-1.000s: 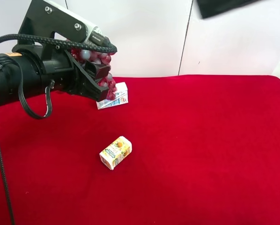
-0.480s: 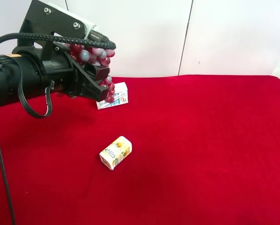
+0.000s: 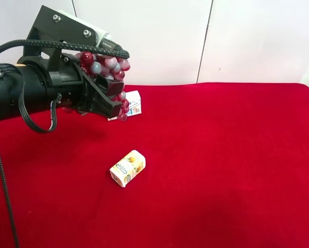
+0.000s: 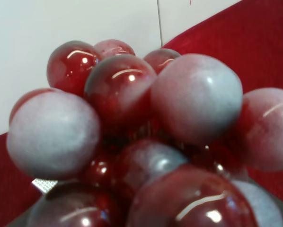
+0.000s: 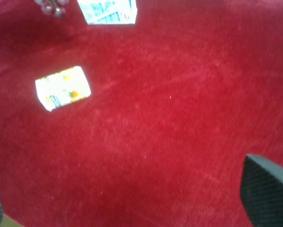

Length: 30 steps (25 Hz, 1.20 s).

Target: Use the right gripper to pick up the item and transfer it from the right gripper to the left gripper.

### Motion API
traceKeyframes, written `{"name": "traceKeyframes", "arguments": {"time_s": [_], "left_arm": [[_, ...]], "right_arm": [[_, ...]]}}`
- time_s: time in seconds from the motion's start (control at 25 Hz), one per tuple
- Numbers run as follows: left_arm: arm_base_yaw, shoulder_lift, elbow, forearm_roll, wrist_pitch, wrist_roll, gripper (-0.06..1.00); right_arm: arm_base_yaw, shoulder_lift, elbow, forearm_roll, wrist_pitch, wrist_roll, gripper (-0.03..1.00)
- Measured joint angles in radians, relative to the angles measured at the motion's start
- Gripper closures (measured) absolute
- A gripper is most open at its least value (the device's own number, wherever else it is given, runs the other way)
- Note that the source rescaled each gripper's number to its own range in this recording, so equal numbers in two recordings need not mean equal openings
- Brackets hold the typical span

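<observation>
We see the left gripper's (image 3: 111, 98) jaws clamped on the bunch of dark red and frosty grey-blue grapes (image 3: 109, 66). It hangs above the red-cloth tabletop (image 3: 221, 155) near its far edge, slightly lower than a second ago. The right gripper's (image 5: 129, 201) jaws stand wide apart, empty. The yellow juice carton (image 3: 127, 168) has not moved.

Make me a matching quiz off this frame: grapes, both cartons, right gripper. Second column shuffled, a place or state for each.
1. grape bunch
2. yellow juice carton
3. white-and-blue carton
4. right gripper

A. lying alone in the middle of the red cloth
B. open, nothing between its jaws
C. held above the cloth by the left gripper
D. on the cloth near its far edge

Pairs: 1-C, 2-A, 3-D, 4-B
</observation>
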Motion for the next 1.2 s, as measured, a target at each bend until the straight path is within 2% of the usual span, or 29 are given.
{"name": "traceKeyframes", "arguments": {"time_s": [0.2, 0.52, 0.76, 0.84, 0.96, 1.2], "left_arm": [[0.0, 0.0, 0.0, -0.098, 0.0, 0.085, 0.94], [0.0, 0.0, 0.0, -0.277, -0.001, 0.224, 0.94], [0.0, 0.0, 0.0, -0.462, -0.002, 0.388, 0.94], [0.0, 0.0, 0.0, -0.494, -0.008, 0.451, 0.94], [0.0, 0.0, 0.0, -0.504, -0.023, 0.485, 0.94], [0.0, 0.0, -0.004, -0.51, -0.033, 0.497, 0.94]], "right_arm": [[0.0, -0.029, 0.045, -0.012, 0.001, 0.0, -0.03], [0.0, -0.029, 0.047, -0.104, 0.0, 0.032, -0.03], [0.0, -0.029, 0.047, -0.126, 0.0, 0.059, -0.03], [-0.005, -0.029, 0.047, -0.126, 0.0, 0.059, -0.03], [-0.076, -0.029, 0.047, -0.126, 0.0, 0.059, -0.03], [-0.324, -0.029, 0.047, -0.126, 0.0, 0.059, -0.03]]}}
